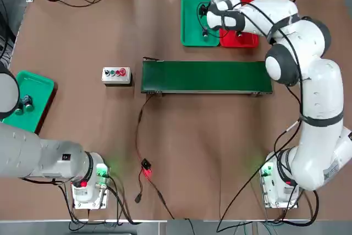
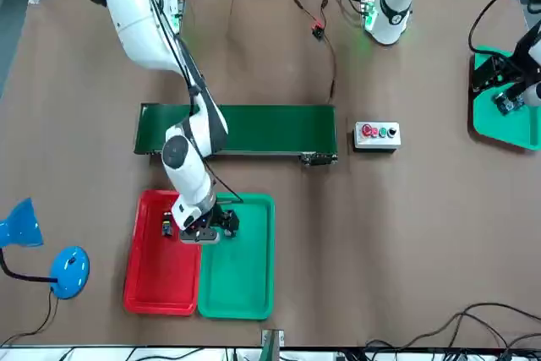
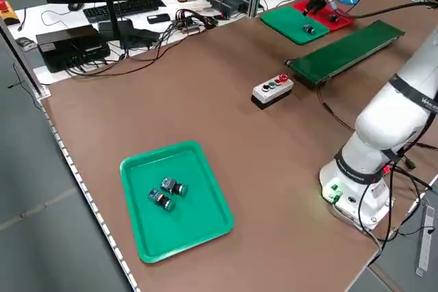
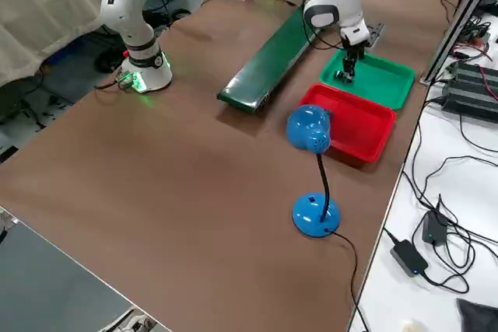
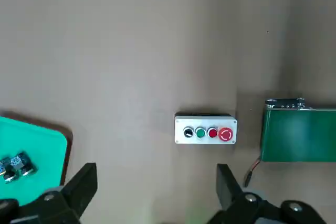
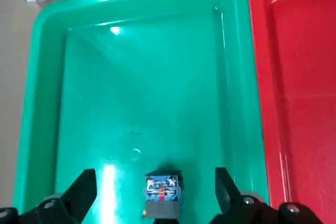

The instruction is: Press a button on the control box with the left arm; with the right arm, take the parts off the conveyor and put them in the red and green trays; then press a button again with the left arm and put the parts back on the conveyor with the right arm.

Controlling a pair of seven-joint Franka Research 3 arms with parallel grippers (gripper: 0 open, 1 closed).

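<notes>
Item: small push-button part [image 6: 163,194], dark grey body with a printed label, lying in the green tray [image 6: 63,108] near the wall that faces the conveyor. The conveyor [image 1: 206,76] is carrying nothing.

Handling, as judged: light, rigid, hard plastic, probably slick; likely to skid on the smooth tray floor. Best taken across its flat body sides.

Right gripper [image 6: 152,203]: hovering directly over the part, fingers spread to either side, pinching nothing.

Left gripper [image 5: 155,195]: idling high above the control box [image 5: 205,128], fingers spread.

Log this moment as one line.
right gripper: open above part in green tray | left gripper: open, idle | conveyor: bare
</notes>
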